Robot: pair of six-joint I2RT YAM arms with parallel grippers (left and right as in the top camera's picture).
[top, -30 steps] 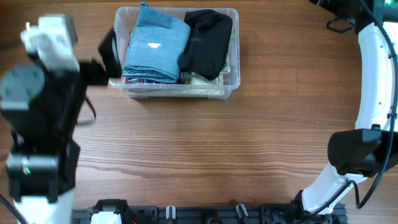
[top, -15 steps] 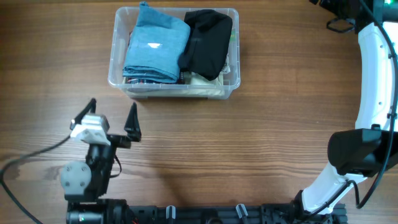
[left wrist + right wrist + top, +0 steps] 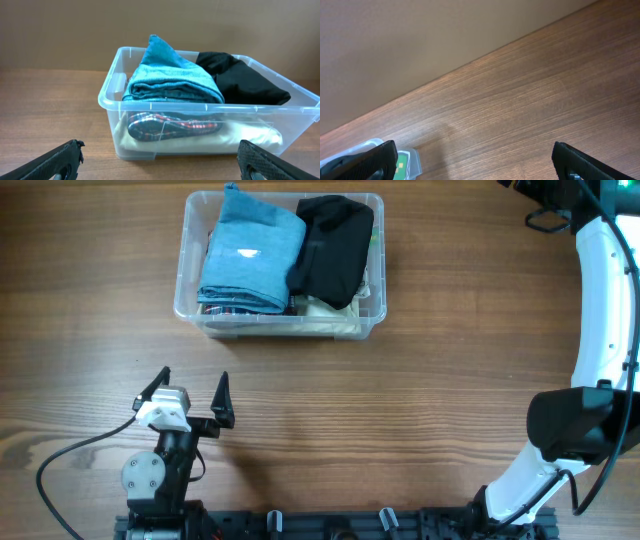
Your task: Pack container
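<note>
Container (image 3: 300, 328) well beyond left hand (image 3: 192, 388) — hand spread, empty.

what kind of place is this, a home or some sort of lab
Most likely a robotics lab or test bench, not a home: a left arm and a right arm at a wood-grain table, with a clear container of folded clothes on it.

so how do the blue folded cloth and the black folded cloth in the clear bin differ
The blue folded cloth fills the left half of the clear plastic rectangular container, the black folded cloth the right. The blue one is neatly layered with a corner poking up; the black one is rumpled. Both lie uppermost, above the rim.
</note>
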